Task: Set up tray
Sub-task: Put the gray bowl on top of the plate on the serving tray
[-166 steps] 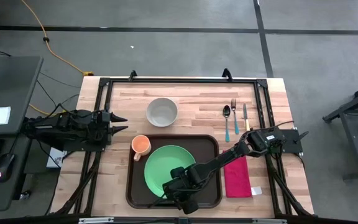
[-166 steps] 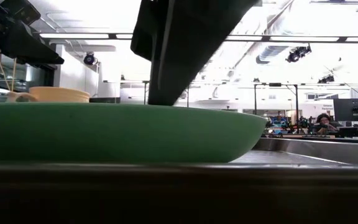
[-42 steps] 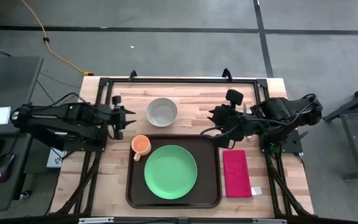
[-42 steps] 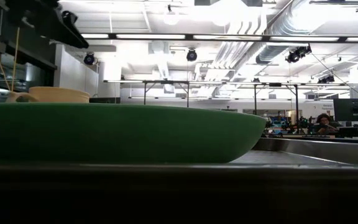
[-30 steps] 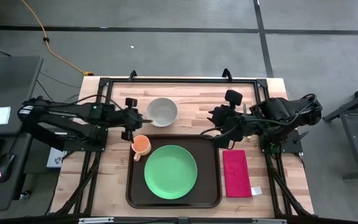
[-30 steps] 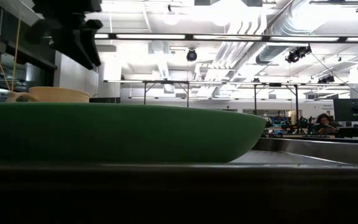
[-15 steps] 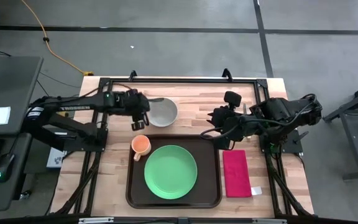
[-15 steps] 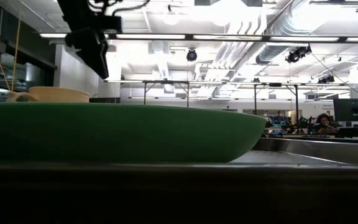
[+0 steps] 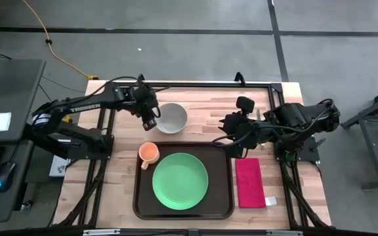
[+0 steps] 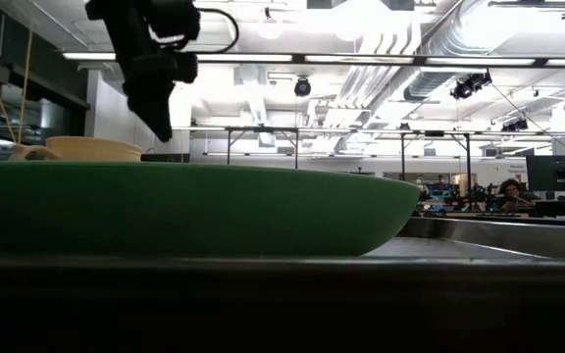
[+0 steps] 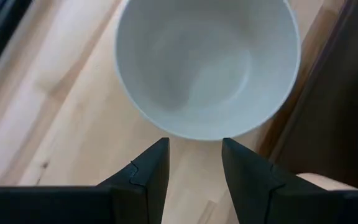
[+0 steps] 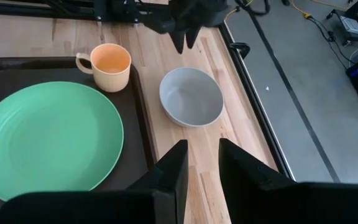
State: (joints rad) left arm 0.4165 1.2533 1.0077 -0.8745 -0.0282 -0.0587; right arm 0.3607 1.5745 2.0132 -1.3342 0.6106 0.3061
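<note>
The left gripper hangs over the back of the table with its two dark fingers partly open and nothing between them, tips pointing down at the near-left rim of the round pale grey bowl. In the left wrist view the bowl sits just ahead of the fingers, its rim lined up with the gap between them but not yet inside it. So the bowl lies straight in front of this gripper and a touch to its right, and a short advance and drop would likely put one finger inside the rim and one outside.

The large dark brown rectangular plastic tray lies toward the front of the table, just in front of the bowl, already carrying the round green plate, with the small orange mug at its back-left corner.

The right gripper waits above the tray's back-right corner, fingers only slightly apart and empty, well farther from the bowl. The left arm looks the one to carry it.
</note>
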